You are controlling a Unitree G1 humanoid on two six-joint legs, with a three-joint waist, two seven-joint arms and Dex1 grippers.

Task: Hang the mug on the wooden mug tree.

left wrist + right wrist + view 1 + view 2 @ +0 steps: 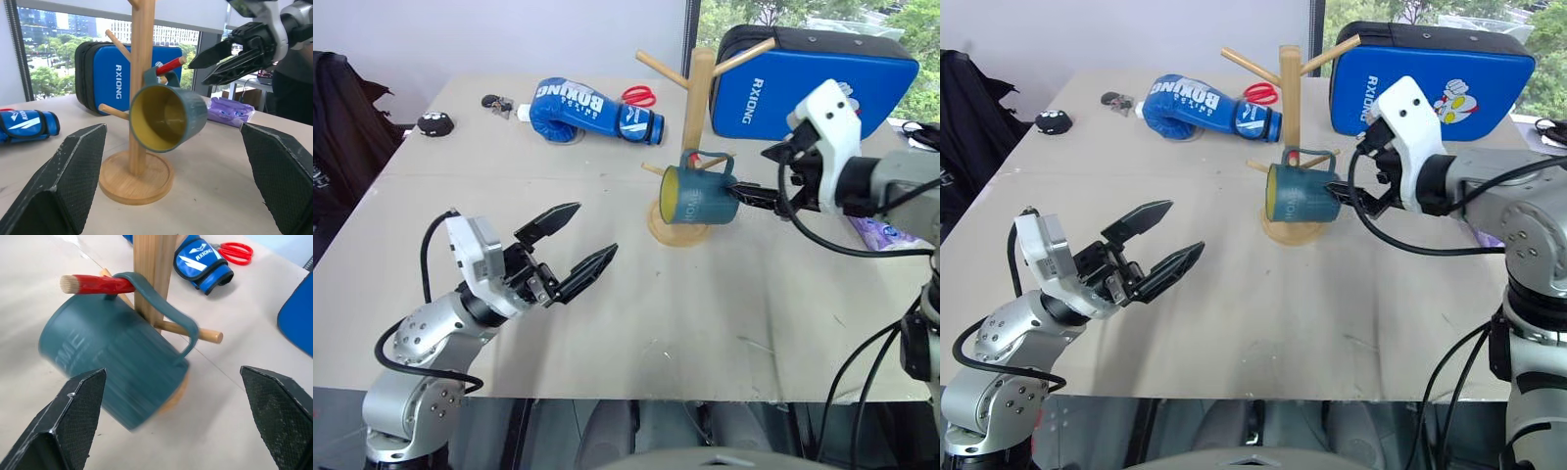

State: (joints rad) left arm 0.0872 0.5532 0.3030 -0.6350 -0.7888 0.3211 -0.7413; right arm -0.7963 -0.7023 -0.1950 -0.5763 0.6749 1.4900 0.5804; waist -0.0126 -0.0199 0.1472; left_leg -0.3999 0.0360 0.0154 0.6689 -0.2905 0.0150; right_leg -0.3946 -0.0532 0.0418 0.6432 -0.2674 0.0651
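Note:
The teal-blue mug with its yellow inside hangs tilted by its loop handle from a red-marked peg of the wooden mug tree. The tree stands on its round base at the middle right of the table. My right gripper is open just to the right of the mug, with its fingertips right at it. Near the table's front left, my left gripper is open and empty, pointing toward the tree.
A blue boxing glove and red scissors lie behind the tree. A blue pad stands at the back right, a purple packet lies at the right edge, and a small black object and keys sit at the far left.

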